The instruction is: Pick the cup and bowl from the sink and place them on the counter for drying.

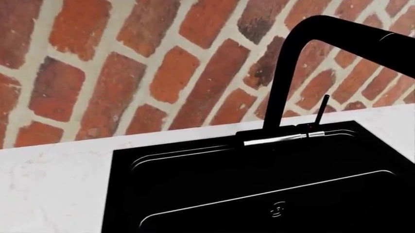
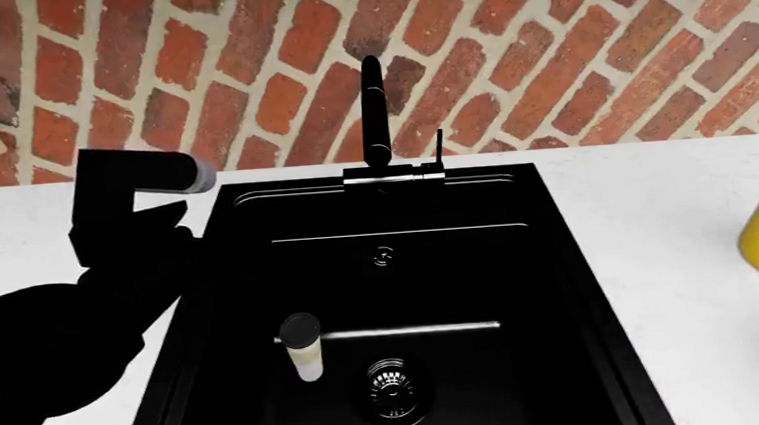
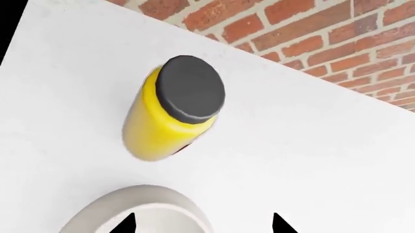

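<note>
While the cup (image 2: 302,346) stands upright in the sink (image 2: 226,313), only the left pincer's state is unclear.

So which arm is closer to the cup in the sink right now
The left. The left arm hangs over the counter beside the sink, near the cup. The right gripper is away over the counter by the yellow bottle and bowl.

The left arm (image 2: 79,314) reaches forward at the head view's left, a dark bulk with a grey-tipped cylinder at its wrist; its gripper cannot be made out. The right gripper (image 3: 202,224) shows only as two dark fingertips (image 3: 126,224) set well apart, pointing downward.
</note>
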Motion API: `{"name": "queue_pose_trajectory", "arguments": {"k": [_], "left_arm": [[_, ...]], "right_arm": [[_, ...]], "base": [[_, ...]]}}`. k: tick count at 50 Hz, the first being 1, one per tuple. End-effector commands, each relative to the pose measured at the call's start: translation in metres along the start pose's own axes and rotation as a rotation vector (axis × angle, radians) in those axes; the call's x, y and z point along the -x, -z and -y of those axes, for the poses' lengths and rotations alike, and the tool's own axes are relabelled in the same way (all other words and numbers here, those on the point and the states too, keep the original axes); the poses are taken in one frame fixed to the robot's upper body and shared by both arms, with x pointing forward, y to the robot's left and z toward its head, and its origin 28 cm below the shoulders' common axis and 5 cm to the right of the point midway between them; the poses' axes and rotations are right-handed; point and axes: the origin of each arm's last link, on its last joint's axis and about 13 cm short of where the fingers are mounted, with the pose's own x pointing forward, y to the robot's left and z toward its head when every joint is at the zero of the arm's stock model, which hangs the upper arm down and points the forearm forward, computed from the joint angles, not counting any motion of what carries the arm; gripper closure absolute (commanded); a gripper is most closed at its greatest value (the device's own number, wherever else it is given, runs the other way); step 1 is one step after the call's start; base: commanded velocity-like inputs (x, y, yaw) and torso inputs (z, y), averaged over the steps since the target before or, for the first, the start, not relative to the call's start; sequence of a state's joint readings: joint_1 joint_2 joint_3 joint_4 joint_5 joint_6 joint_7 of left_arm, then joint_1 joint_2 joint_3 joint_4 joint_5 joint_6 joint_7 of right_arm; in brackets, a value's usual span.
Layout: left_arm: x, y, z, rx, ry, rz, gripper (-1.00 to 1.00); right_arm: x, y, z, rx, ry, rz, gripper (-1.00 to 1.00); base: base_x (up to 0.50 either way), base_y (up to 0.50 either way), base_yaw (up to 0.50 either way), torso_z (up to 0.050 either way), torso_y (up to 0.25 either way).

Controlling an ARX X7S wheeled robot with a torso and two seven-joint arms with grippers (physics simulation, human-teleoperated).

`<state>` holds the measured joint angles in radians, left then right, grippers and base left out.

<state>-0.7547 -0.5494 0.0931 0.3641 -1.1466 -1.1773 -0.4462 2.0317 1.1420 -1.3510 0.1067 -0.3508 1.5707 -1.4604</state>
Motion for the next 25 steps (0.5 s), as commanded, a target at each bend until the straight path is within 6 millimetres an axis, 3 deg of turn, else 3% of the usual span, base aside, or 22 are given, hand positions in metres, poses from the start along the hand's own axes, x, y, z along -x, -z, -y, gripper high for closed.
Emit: {"name": "queue_pose_trajectory", "arguments": {"k": [1, 7, 8, 10, 11, 12, 13, 14, 15, 17, 18, 19, 20, 21, 22, 25], "left_arm": [[-0.001, 0.001, 0.001, 0.002, 0.003, -0.002, -1.00], [-0.001, 0.004, 0.001, 0.009, 0.003, -0.001, -1.00], [-0.002, 0.004, 0.004, 0.006, 0.007, -0.003, -1.00], [-0.002, 0.001, 0.003, 0.005, 0.006, 0.000, -1.00], [-0.001, -0.001, 0.001, 0.005, 0.005, 0.004, -1.00], [0.002, -0.001, -0.002, 0.005, 0.004, 0.005, -1.00], [-0.001, 0.000, 0.002, 0.004, 0.005, 0.005, -1.00], [0.000, 0.001, 0.003, 0.003, 0.006, 0.002, -1.00], [0.002, 0.000, -0.001, 0.002, 0.007, 0.000, -1.00], [0.002, -0.001, 0.000, 0.000, 0.006, 0.000, -1.00], [0.000, -0.001, 0.002, 0.000, 0.005, 0.000, -1.00], [-0.002, -0.001, 0.005, 0.000, 0.005, 0.001, -1.00], [-0.001, -0.001, 0.003, 0.000, 0.004, 0.001, -1.00], [0.000, -0.001, 0.002, 0.000, 0.004, 0.001, -1.00], [0.000, -0.001, 0.001, 0.000, 0.006, 0.000, -1.00], [-0.002, 0.000, 0.004, -0.002, 0.007, -0.002, -1.00]], "right_arm": [[0.004, 0.006, 0.006, -0.075, -0.122, 0.103, -1.00], [-0.039, 0.030, -0.011, -0.151, -0.251, 0.177, -1.00], [-0.013, 0.051, 0.010, -0.179, -0.101, 0.150, -1.00], [0.025, 0.089, 0.017, 0.031, 0.134, 0.206, -1.00], [-0.008, 0.085, 0.014, -0.242, 0.004, 0.266, -1.00], [0.025, 0.088, 0.014, -0.048, 0.178, 0.364, -1.00], [0.027, 0.075, 0.005, 0.065, 0.216, 0.481, -1.00], [-0.028, 0.071, -0.013, -0.130, 0.028, 0.355, -1.00], [0.007, 0.068, -0.017, 0.027, 0.189, 0.498, -1.00], [0.002, 0.060, -0.038, -0.031, 0.183, 0.591, -1.00], [-0.035, 0.064, -0.058, -0.195, 0.026, 0.452, -1.00], [0.001, 0.058, -0.059, -0.137, 0.170, 0.594, -1.00], [-0.006, 0.055, -0.074, -0.190, 0.140, 0.592, -1.00], [-0.021, 0.062, -0.095, -0.191, 0.096, 0.436, -1.00], [-0.020, 0.065, -0.107, -0.215, 0.003, 0.382, -1.00], [0.003, 0.066, -0.127, -0.284, -0.433, 0.319, -1.00]], "base": [[0.00, 0.00, 0.00, 0.000, 0.000], [0.00, 0.00, 0.00, 0.000, 0.000], [0.00, 0.00, 0.00, 0.000, 0.000], [0.00, 0.00, 0.00, 0.000, 0.000], [0.00, 0.00, 0.00, 0.000, 0.000], [0.00, 0.00, 0.00, 0.000, 0.000], [0.00, 0.00, 0.00, 0.000, 0.000], [0.00, 0.00, 0.00, 0.000, 0.000], [0.00, 0.00, 0.00, 0.000, 0.000], [0.00, 0.00, 0.00, 0.000, 0.000], [0.00, 0.00, 0.00, 0.000, 0.000], [0.00, 0.00, 0.00, 0.000, 0.000], [0.00, 0.00, 0.00, 0.000, 0.000], [0.00, 0.00, 0.00, 0.000, 0.000], [0.00, 0.00, 0.00, 0.000, 0.000], [0.00, 0.00, 0.00, 0.000, 0.000]]}}
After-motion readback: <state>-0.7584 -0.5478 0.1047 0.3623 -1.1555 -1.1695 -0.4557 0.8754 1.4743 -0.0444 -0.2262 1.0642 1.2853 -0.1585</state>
